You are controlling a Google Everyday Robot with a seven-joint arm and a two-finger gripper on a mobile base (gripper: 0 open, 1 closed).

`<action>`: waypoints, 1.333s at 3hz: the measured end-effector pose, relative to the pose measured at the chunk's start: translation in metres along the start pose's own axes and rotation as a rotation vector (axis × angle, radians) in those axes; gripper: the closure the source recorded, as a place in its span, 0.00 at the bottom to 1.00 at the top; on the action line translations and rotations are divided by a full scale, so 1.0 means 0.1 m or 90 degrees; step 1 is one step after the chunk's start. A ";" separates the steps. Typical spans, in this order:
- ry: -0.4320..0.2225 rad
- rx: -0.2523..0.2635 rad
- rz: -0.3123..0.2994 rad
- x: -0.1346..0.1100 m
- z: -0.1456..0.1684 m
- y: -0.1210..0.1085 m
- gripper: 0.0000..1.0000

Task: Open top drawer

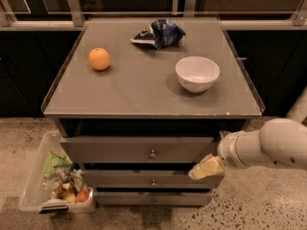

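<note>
Three drawer fronts sit under the worktop point(144, 92). The top drawer point(110, 150), uppermost and widest, looks shut or nearly so. The pincer point(206, 167) hangs at its lower right corner, away from the knob point(152, 154), probably to line up a grasp. Whether it is open or closed, I cannot tell.

1 high frontal view, hand point(205, 168) lower right.

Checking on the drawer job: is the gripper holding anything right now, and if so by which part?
Nothing that shows. The gripper sits low at the right end of the top drawer, well apart from its knob.
</note>
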State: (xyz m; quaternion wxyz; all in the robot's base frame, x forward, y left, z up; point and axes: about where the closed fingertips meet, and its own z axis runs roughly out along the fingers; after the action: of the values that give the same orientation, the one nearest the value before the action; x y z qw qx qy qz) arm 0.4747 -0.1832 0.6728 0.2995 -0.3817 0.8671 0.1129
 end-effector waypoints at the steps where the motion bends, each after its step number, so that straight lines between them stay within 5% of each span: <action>1: -0.024 0.030 -0.024 -0.18 0.10 -0.15 0.00; 3: -0.045 0.045 -0.050 -0.41 0.16 -0.27 0.00; 4: -0.019 0.033 -0.023 -0.17 0.19 -0.21 0.00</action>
State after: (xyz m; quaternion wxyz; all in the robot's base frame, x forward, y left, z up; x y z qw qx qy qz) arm 0.5072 -0.1794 0.6683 0.3246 -0.3876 0.8580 0.0905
